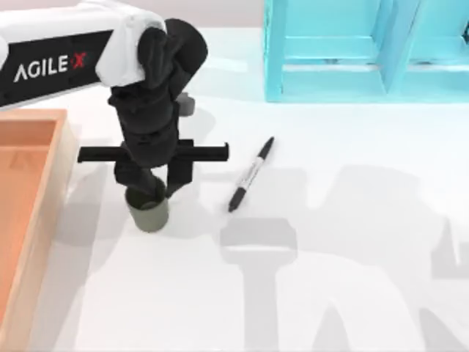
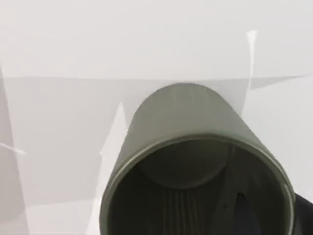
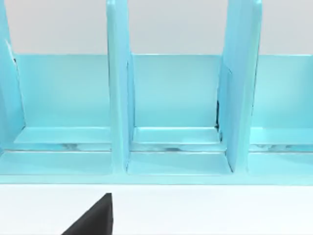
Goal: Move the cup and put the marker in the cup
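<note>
Mostly bare white counter (image 1: 352, 293); left pincer (image 1: 155, 189) grips cup (image 1: 150, 213) rim, fingers partly hidden; marker (image 1: 250, 174) nearby.

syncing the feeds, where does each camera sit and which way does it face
Top view: above the table, looking down on the left arm, cup, marker and blue rack.
Left wrist view: on the left arm, looking into the cup, as the top view also shows.
Right wrist view: facing the blue rack; a dark fingertip shows.

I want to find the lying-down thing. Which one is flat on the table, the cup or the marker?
The marker: it lies flat on the white table. The cup stands upright under the left gripper.
</note>
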Controlling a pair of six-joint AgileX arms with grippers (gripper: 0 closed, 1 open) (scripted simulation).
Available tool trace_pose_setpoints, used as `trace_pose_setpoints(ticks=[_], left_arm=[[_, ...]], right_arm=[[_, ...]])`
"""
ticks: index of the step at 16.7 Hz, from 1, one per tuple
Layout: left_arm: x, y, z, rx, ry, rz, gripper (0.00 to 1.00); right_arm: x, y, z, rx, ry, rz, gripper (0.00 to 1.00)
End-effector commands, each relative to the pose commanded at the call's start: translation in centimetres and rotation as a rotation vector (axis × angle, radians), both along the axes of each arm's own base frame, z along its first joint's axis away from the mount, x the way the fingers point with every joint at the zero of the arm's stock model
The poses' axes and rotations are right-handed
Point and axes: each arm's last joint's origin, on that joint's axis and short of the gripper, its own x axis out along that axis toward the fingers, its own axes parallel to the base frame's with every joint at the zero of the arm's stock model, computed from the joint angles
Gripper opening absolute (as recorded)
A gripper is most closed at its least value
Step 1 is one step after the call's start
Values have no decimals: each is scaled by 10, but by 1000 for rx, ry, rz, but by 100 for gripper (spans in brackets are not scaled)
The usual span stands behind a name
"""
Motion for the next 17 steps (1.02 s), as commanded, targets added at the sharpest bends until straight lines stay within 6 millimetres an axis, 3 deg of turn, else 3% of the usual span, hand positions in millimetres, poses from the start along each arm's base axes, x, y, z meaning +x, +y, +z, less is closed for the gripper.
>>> trace_pose_setpoints(ticks=[7,17], left_arm=[[0,0,0,0,0,0,98],[0,-1,1,-1,0,-2,100]], right_arm=[[0,0,0,0,0,0,100],[0,0,0,0,0,0,100]])
